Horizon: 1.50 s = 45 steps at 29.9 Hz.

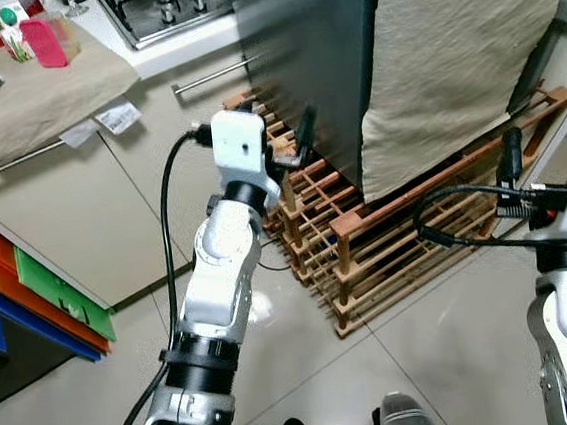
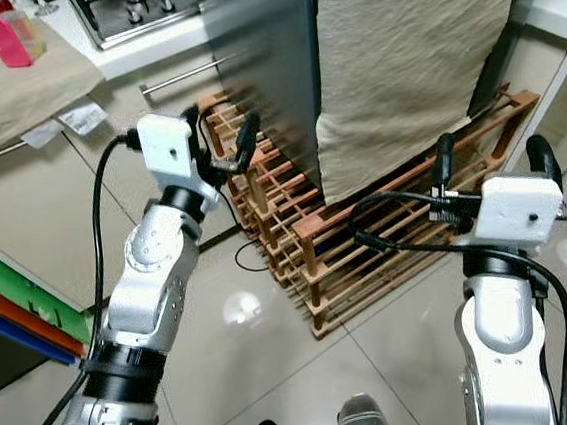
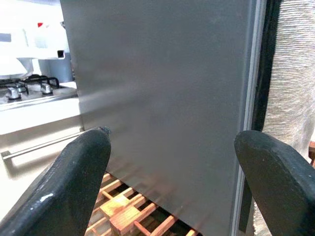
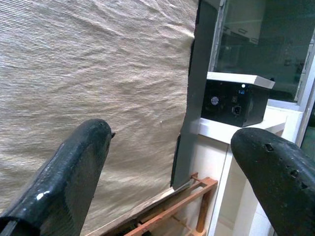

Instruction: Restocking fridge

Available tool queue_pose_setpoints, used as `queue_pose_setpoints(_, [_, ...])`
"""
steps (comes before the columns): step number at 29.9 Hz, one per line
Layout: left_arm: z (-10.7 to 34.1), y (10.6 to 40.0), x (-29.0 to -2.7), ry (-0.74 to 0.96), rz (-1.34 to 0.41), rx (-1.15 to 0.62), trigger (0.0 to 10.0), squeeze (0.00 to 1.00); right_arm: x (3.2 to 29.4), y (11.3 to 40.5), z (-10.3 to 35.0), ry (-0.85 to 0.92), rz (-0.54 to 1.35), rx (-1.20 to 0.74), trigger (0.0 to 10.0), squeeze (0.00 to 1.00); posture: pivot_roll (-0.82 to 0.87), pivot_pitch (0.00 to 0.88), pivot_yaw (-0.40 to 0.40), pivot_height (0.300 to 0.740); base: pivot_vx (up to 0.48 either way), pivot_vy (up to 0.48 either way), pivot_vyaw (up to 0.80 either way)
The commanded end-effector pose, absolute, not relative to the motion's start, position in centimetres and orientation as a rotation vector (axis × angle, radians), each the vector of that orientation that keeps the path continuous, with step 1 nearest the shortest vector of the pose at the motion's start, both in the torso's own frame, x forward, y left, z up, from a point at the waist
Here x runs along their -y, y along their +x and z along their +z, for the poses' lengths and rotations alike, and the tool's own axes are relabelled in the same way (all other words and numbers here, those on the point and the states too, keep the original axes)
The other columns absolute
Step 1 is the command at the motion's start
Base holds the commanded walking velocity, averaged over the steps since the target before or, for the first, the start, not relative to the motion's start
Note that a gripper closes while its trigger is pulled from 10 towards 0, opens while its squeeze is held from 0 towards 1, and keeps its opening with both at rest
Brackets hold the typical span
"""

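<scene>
Our left claw (image 3: 167,162) is spread apart, empty, close to the grey fridge (image 1: 309,59) side. Our right claw (image 4: 167,167) is spread apart too, facing the beige cloth (image 2: 409,60) on its front.

1. You face the fridge (image 1: 309,59); it stands on a wooden rack ahead, its side panel toward your left.
2. A cloth (image 1: 449,56) hangs over the fridge's front, right of that panel.
3. The wooden rack (image 1: 366,235) lies on the floor under the fridge, reaching left and right of it.
4. Left of the fridge runs a counter (image 1: 178,52) with a hob (image 1: 168,5) on it; drawer handles (image 1: 212,75) sit below.
5. Further left, a second cloth (image 1: 37,101) lies on the counter; a carton (image 1: 7,26) and a container (image 1: 46,39) stand on it.
6. Left gripper (image 1: 292,141) sits just beside the fridge's side panel, above the rack.
7. Right gripper (image 2: 490,167) is before the hanging cloth, above the rack's right end.
</scene>
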<state>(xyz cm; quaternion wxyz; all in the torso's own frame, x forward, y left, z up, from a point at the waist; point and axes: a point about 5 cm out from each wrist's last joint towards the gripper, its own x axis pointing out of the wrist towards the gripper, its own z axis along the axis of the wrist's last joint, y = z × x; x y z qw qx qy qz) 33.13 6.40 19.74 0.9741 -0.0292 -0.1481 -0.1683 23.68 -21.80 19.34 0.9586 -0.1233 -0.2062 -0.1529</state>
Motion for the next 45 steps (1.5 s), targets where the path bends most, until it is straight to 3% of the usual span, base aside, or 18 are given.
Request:
queue_pose_setpoints(1, [20.4, 33.4, -6.2, -0.067, -0.341, 0.318, 10.0, 0.00, 21.8, 24.2, 19.3, -0.256, -0.301, 0.412, 10.0, 0.00, -0.31, 0.067, 0.147, 0.723, 0.000, 0.000, 0.00])
queue_pose_setpoints(9, [20.6, 34.4, -6.4, -0.100, -0.367, 0.298, 10.0, 0.00, 21.5, 25.0, 19.6, -0.237, -0.303, 0.425, 10.0, 0.00, -0.32, 0.046, 0.153, 0.723, 0.000, 0.000, 0.00])
queue_pose_setpoints(15, [20.5, 34.4, -6.4, -0.119, -0.384, 0.291, 10.0, 0.00, 21.1, 25.3, 19.0, -0.231, -0.283, 0.399, 10.0, 0.00, -0.31, 0.053, 0.148, 0.723, 0.000, 0.000, -0.71])
queue_pose_setpoints(37, [21.4, 35.4, -6.9, -0.109, -0.380, 0.311, 10.0, 0.00, 21.1, 26.3, 18.5, -0.232, -0.260, 0.384, 10.0, 0.00, -0.28, 0.060, 0.138, 0.723, 0.000, 0.478, -0.74])
queue_pose_setpoints(42, [21.0, 35.4, -6.0, -0.079, -0.404, 0.286, 10.0, 0.00, 20.9, 26.3, 18.3, -0.230, -0.256, 0.385, 10.0, 0.00, -0.29, 0.058, 0.139, 0.723, 0.000, 0.000, -0.74])
queue_pose_setpoints(45, [18.1, 35.4, -6.8, -0.208, -0.391, 0.134, 10.0, 0.00, 20.6, 26.7, 17.6, -0.278, -0.227, 0.328, 10.0, 0.00, -0.30, 0.061, 0.138, 0.723, 0.000, 0.000, -0.75])
